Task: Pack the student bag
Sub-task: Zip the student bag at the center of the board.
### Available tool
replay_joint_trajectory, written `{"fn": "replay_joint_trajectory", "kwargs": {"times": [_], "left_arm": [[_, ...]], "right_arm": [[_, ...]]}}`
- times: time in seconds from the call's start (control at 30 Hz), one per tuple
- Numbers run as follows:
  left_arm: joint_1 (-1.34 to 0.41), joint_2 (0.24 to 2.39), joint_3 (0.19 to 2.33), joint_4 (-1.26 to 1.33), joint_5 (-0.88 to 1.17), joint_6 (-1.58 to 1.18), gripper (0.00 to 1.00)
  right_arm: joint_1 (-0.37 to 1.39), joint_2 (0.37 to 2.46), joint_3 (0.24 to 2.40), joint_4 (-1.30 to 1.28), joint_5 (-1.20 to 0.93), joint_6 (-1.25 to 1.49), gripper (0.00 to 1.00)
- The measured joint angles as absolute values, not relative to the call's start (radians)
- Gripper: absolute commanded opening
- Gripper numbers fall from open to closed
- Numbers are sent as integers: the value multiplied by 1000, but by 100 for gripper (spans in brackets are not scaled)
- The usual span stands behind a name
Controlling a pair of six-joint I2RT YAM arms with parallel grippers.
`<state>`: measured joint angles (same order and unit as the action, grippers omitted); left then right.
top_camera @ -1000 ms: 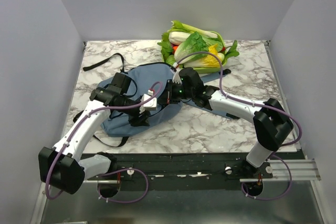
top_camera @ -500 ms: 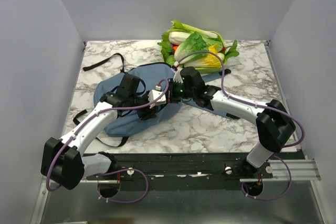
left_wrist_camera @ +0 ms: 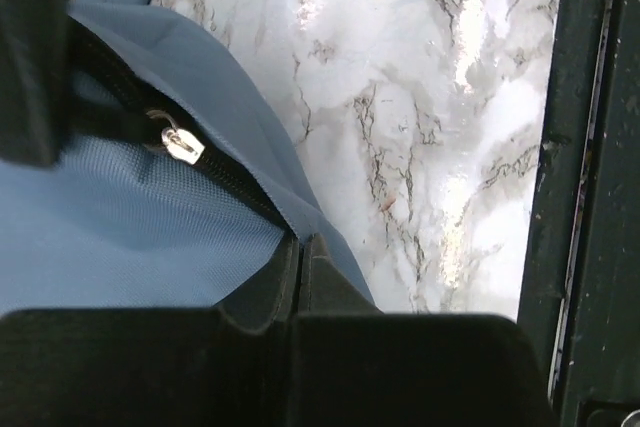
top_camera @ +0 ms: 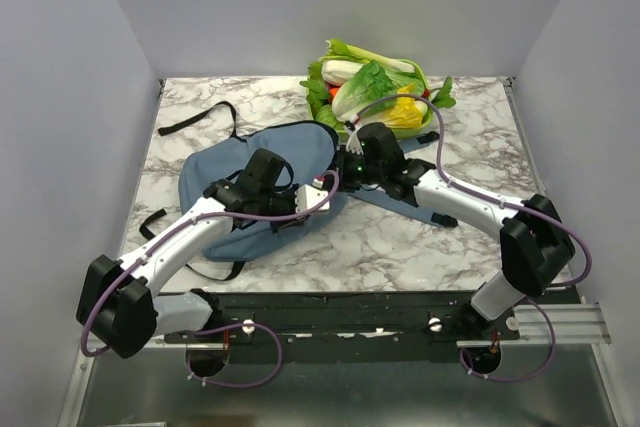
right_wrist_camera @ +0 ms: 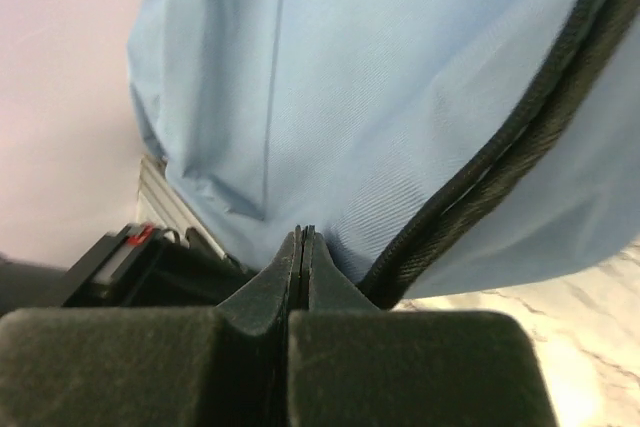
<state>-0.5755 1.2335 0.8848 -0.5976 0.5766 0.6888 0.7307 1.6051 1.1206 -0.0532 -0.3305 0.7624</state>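
The student bag point(top_camera: 235, 172), soft grey-blue fabric, lies on the marble table left of centre. My left gripper point(top_camera: 308, 205) is at its near right edge. In the left wrist view the jaws are pressed together point(left_wrist_camera: 300, 241) on the bag's lip, beside the black zipper track and silver zipper pull point(left_wrist_camera: 181, 145). My right gripper point(top_camera: 347, 161) is at the bag's far right edge. Its jaws are shut point(right_wrist_camera: 301, 234) on a fold of the blue fabric point(right_wrist_camera: 380, 87), which hangs lifted, with a black corded edge point(right_wrist_camera: 500, 162) beside it.
A heap of leafy green and yellow toy vegetables point(top_camera: 375, 92) sits at the back, right behind the right gripper. Black strap ends point(top_camera: 195, 117) trail off the bag to the back left and front left. The table's dark front rail point(left_wrist_camera: 590, 197) runs close to the left gripper.
The left arm has swung right along the bag to its near right edge and its jaws have closed there. The right gripper has shifted slightly right and back, still shut on the fabric.
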Motion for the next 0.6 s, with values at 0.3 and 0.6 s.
{"fn": "replay_joint_trajectory", "kwargs": {"times": [0.3, 0.6], "left_arm": [[-676, 1139, 903, -728, 488, 845, 0], [-745, 1097, 903, -879, 470, 981, 0]], "right_arm": [[656, 1576, 1144, -200, -298, 691, 1], [612, 1592, 1279, -313, -233, 598, 1]]}}
